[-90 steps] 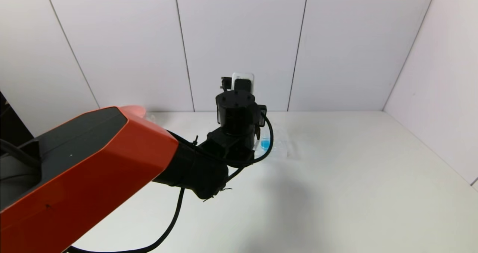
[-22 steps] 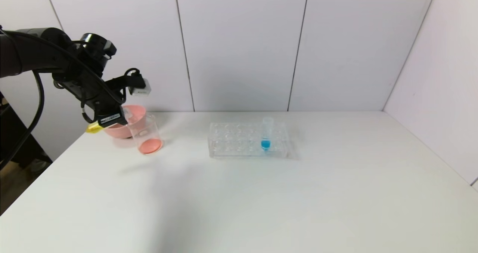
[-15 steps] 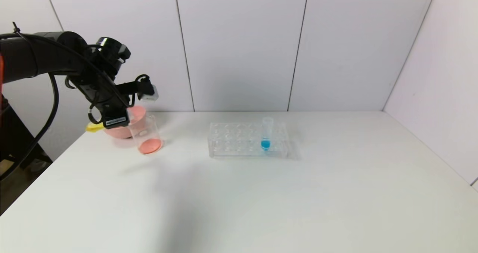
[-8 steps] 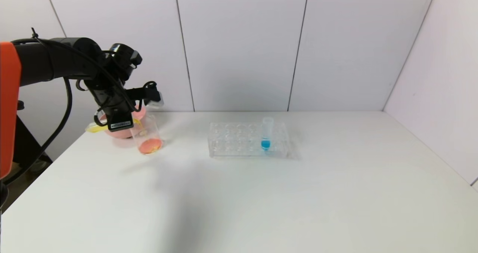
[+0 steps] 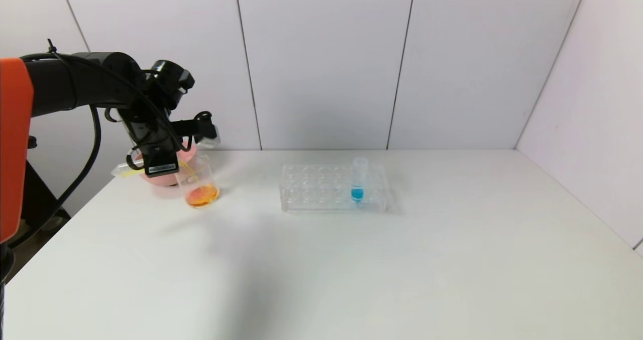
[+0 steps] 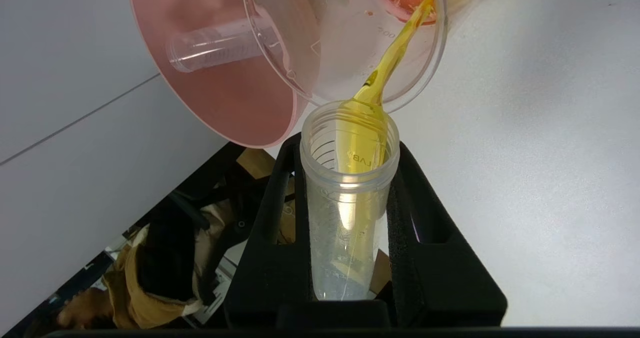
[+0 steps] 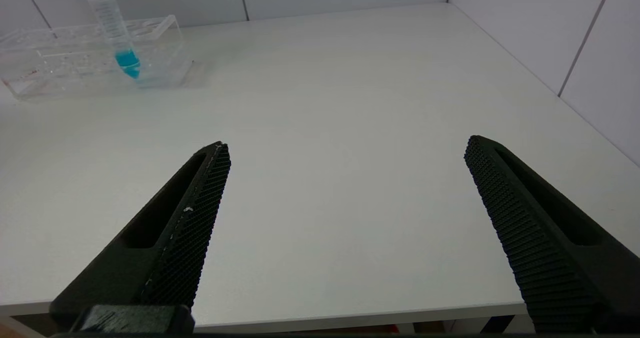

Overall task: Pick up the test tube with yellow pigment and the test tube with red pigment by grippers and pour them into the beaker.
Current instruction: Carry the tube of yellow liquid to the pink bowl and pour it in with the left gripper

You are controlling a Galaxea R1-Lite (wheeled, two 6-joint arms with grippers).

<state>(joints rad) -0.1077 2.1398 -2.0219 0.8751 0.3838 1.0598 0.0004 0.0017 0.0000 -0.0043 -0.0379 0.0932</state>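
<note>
My left gripper (image 5: 159,165) (image 6: 348,148) is shut on the test tube with yellow pigment (image 5: 123,170) (image 6: 348,198). The tube lies tipped over with its mouth at the rim of the beaker (image 5: 197,182) (image 6: 350,38), and a yellow stream runs from it into the beaker. The liquid at the beaker's bottom is orange. An empty clear tube (image 6: 220,46) lies in the pink bowl (image 5: 150,174) (image 6: 220,88) right behind the beaker; no tube holding red pigment is in view. My right gripper (image 7: 347,151) is open and empty over the table's near edge, out of the head view.
A clear rectangular tube rack (image 5: 333,188) (image 7: 85,58) stands mid-table and holds one upright tube with blue liquid (image 5: 357,180) (image 7: 117,36). The white table (image 5: 402,259) is walled at the back and right.
My left arm left the rack and went to the beaker at the far left. It tipped the yellow tube, yellow began to pour, and the beaker's liquid turned from pink-red to orange.
</note>
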